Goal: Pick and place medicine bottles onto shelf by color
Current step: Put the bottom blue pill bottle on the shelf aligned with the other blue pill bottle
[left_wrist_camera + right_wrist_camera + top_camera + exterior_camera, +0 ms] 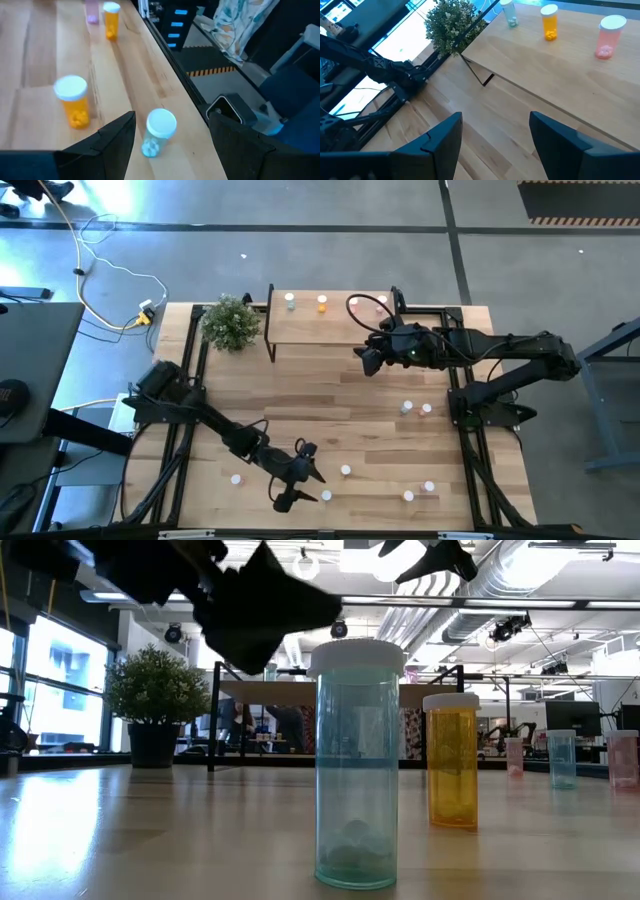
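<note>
Left gripper [170, 145] hovers near the table's front edge, fingers apart, a pale green bottle [156, 132] framed between them — the pick is on. Next it needs to drop and close. Right gripper [495, 145] waits, spread and empty, beside the shelf [560, 75] — four bottles up there.

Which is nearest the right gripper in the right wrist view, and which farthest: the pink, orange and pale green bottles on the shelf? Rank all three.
Measured from the right gripper, open, empty, near the shelf:
1. Pink bottle, nearest on the shelf.
2. Orange bottle, in the middle of the row.
3. Pale green bottle, farthest, at the plant end.
</note>
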